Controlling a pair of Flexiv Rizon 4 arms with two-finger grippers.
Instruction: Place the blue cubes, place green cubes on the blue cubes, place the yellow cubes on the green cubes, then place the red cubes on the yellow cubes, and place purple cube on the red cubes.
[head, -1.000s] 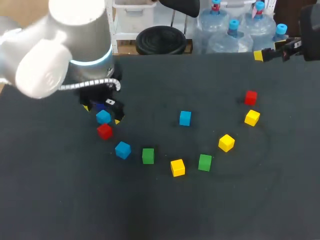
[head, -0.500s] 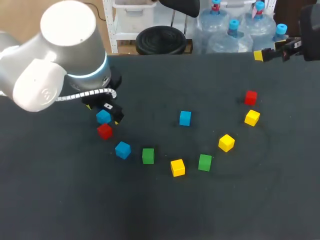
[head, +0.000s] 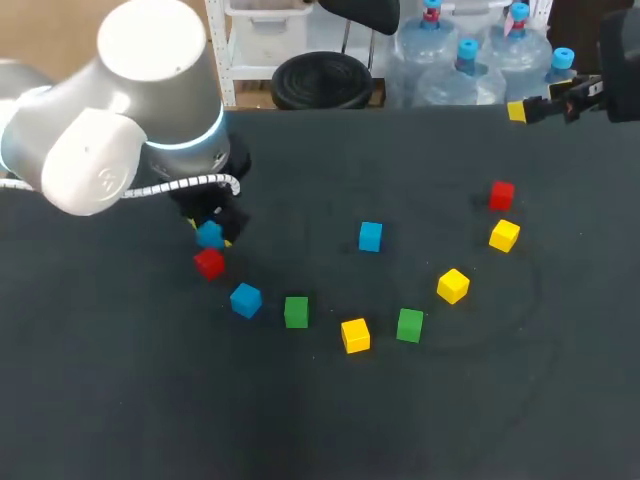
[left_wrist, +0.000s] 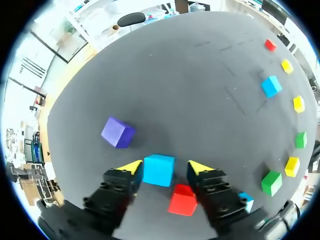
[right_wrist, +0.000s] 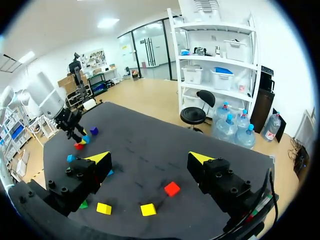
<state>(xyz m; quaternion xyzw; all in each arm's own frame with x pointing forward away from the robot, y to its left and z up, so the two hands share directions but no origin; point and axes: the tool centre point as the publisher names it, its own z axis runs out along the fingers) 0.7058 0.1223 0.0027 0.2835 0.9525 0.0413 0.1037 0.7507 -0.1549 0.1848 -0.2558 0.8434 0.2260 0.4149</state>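
the left gripper (left_wrist: 164, 167) is seen low over the dark matt table top (left_wrist: 200, 75), its two yellow-tipped fingers apart. a small light blue cube (left_wrist: 159, 170) is framed between the fingers. it lies close against one tip and a clear gap is left to the other, so it is not clamped. a small red cube (left_wrist: 182, 199) is found just beside that blue one, under the gripper and by the inner side of the finger with the gap. a purple cube (left_wrist: 118, 132) is set a little ahead of the gripper and off to the other side, apart from both. a second blue cube (left_wrist: 245, 201) is partly hidden behind one finger.

farther out, a curved row is formed by a green cube (left_wrist: 271, 183), a yellow cube (left_wrist: 292, 166), another green cube (left_wrist: 300, 139), another yellow cube (left_wrist: 298, 103), a third blue cube (left_wrist: 271, 86), a third yellow cube (left_wrist: 286, 65) and a far red cube (left_wrist: 270, 45).

the right gripper (right_wrist: 149, 159) is seen above the table's far edge, its fingers wide apart, well away from the cubes.
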